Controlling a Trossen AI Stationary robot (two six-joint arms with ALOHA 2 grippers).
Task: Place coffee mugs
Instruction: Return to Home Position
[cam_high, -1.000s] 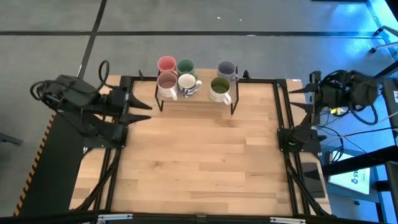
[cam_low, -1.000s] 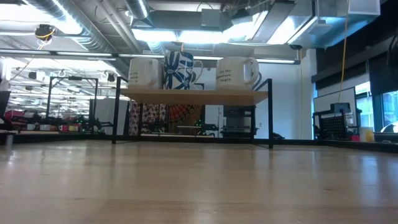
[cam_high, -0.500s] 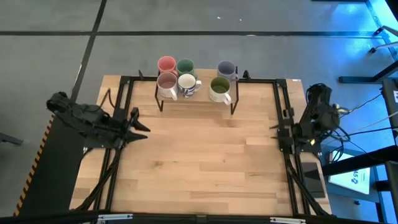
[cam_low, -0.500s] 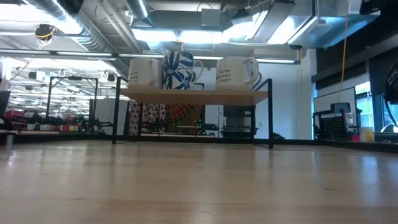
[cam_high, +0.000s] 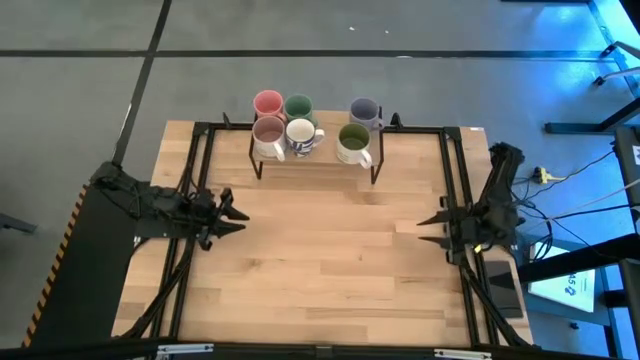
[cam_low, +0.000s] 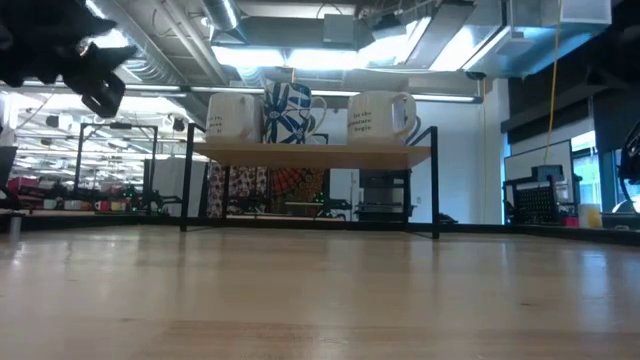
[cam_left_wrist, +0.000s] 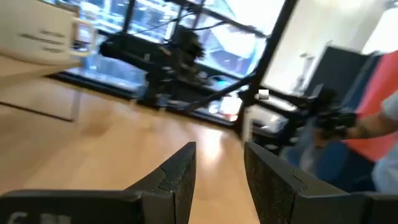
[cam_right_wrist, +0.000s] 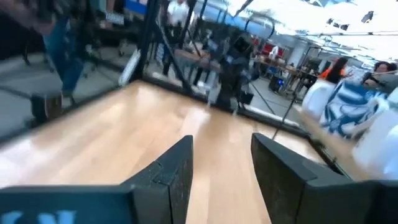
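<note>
Six mugs stand on a small wooden shelf (cam_high: 315, 165) with black legs at the table's far edge: pink (cam_high: 267, 103), teal-green (cam_high: 298, 106), lavender (cam_high: 364, 112), white with a mauve inside (cam_high: 269, 131), white (cam_high: 301, 134) and olive-green (cam_high: 353, 141). The low view shows three of them on the shelf (cam_low: 310, 152), the middle one (cam_low: 288, 112) with a blue pattern. My left gripper (cam_high: 236, 214) (cam_left_wrist: 221, 149) hangs open over the table's left part. My right gripper (cam_high: 424, 227) (cam_right_wrist: 222, 142) hangs open over the right part. Both are well short of the shelf and hold nothing.
A black frame (cam_high: 455, 190) runs along the table's left, right and far sides. Bare wood (cam_high: 330, 260) lies between the two grippers and out to the near edge. A person in red (cam_left_wrist: 382, 112) shows beyond the table, and more people (cam_right_wrist: 336, 68) in the room behind.
Both arms have come down toward the table. The left gripper now sits lower over the left part. The right gripper has also come inward, toward the table's left. The mugs have stayed on the shelf.
</note>
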